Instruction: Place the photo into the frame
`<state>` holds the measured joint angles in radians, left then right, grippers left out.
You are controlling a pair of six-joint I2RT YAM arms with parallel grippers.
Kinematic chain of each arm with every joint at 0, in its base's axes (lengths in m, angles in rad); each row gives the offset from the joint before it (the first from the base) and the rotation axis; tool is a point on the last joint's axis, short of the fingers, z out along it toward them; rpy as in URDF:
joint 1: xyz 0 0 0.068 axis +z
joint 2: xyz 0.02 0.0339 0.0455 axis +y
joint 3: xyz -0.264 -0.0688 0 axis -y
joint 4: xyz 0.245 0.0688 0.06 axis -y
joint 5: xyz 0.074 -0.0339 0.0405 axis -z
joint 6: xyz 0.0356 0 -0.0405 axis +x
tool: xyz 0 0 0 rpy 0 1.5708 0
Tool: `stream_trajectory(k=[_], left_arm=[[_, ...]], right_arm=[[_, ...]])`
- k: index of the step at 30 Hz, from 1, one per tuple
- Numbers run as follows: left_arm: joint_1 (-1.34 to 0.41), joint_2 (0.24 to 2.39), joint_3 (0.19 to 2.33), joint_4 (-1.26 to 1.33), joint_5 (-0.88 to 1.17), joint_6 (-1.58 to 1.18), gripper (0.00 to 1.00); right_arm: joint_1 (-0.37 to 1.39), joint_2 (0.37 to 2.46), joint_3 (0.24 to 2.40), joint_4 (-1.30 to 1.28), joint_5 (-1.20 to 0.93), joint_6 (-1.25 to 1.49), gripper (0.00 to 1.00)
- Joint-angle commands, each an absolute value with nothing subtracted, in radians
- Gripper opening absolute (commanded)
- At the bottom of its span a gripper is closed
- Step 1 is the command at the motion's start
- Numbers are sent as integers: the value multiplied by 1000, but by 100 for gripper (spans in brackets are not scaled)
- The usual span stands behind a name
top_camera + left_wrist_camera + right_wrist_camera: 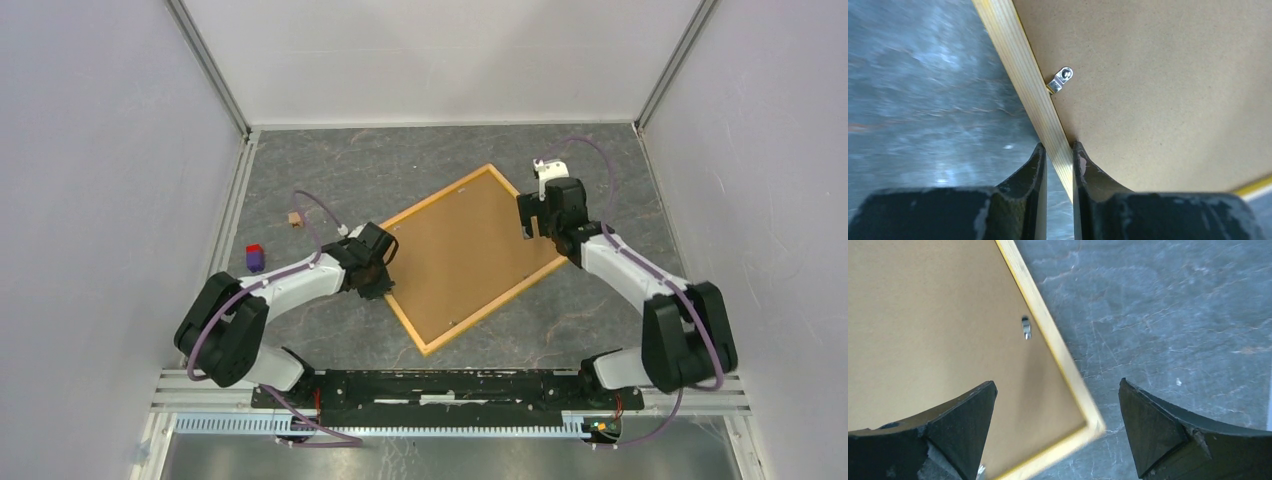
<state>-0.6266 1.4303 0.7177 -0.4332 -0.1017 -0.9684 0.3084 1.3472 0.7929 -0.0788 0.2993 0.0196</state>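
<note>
- The frame lay back-up on the grey desk, in the middle of the top view and turned so its corners pointed like a diamond.
- A plain brown backing board filled the frame. We judged it was face down because that side takes the board and the clips.
- We could not see the photo in any view. It may have been under the board, but we could not tell.
- The left fingers were nearly pressed together, pinching the pale wooden rail at the bottom centre of the left wrist view. We took this grip as a way to steady or shift the frame.
- A small metal turn clip sat just inside that rail, above the fingers, lying over the board's edge, presumably to hold it in.
- The right fingers were spread wide and held nothing. One was over the board at the lower left of the right wrist view and the other over bare desk at the lower right, with the frame's corner between them.
- A second clip showed near the rail in the upper middle of that view.
- A red-and-purple block and a small tan cube sat well apart from the frame, at the left of the top view.
- We found no brand, label or readable writing anywhere.
</note>
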Motion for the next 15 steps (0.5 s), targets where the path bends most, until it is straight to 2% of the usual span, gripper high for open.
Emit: stream_trajectory(k=[1,6,10,15], left_arm=[[-609,1462,775,-662,-276,-640,2],[-587,1485,803,-653,-281,-579,2],[-548,1534,887,-733,-283,-523,2],[-527,1609,960,-764,-288,-475,2]], right_arm=[[260,1488,891,-165,147,-55,98],[195,1633,1000,-216,81,-63,98],[176,1646,956,-175,3,33,98],[176,1611,866,-152,-65,118,79]])
